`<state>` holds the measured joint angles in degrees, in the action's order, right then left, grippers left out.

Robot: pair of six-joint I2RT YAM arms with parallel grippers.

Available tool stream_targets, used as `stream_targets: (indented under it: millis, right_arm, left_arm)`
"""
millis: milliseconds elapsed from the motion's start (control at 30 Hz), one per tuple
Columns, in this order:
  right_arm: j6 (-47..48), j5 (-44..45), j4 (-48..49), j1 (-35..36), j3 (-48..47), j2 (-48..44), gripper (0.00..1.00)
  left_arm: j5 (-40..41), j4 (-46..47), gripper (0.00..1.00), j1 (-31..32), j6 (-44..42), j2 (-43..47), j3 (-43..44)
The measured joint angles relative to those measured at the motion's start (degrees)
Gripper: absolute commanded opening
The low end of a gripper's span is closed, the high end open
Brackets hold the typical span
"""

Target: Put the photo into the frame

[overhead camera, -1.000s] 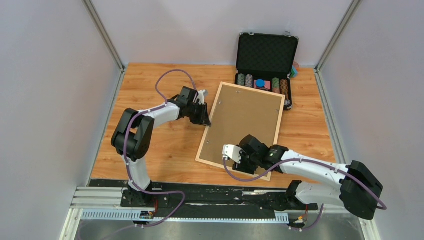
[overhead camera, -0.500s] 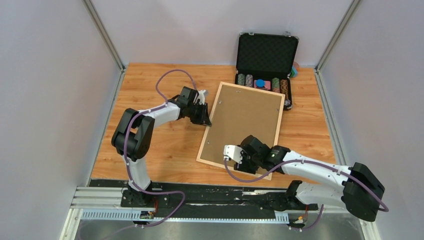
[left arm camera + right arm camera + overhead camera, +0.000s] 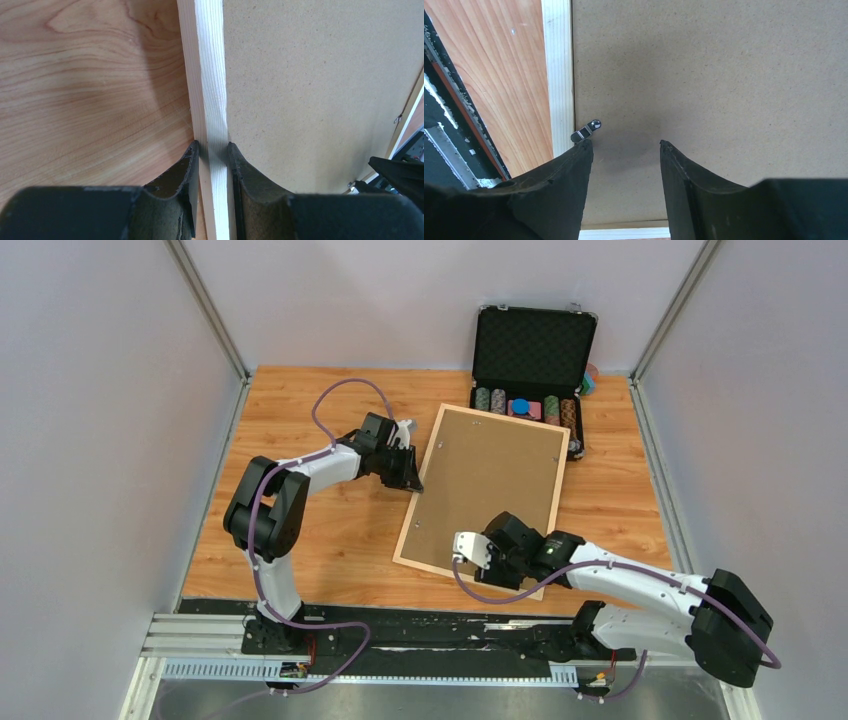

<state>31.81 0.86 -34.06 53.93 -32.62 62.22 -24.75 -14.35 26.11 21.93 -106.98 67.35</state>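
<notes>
The frame [image 3: 404,532] lies face down on the table, its light-wood rim around the brown backing board [image 3: 490,475]. My left gripper [image 3: 411,478] is shut on the frame's left rim [image 3: 207,75], one finger outside on the table and one inside on the board [image 3: 310,75]; its tips show in the left wrist view [image 3: 212,146]. My right gripper [image 3: 488,560] is open and empty just above the board [image 3: 714,70] near the frame's near-right corner, its tips [image 3: 624,145] beside a small metal clip [image 3: 586,131] and the rim [image 3: 558,75]. The photo is not visible.
An open black chip case [image 3: 533,350] with stacks of chips stands at the back, touching the frame's far-right corner. The black rail [image 3: 444,140] runs along the table's near edge. Grey walls enclose the wooden table [image 3: 300,530] on three sides.
My right gripper has shifted slightly right over the backing board. The left gripper and the frame have not moved.
</notes>
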Motion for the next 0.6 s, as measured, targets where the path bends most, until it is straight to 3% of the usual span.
stream_targets:
  millis: [600]
  right_arm:
    - [-3.5,-6.2,-0.9,-2.3,-3.7,-0.1,0.53]
  left_arm:
    - [0.0,-0.2,0.0,0.0,-0.2,0.0,0.1]
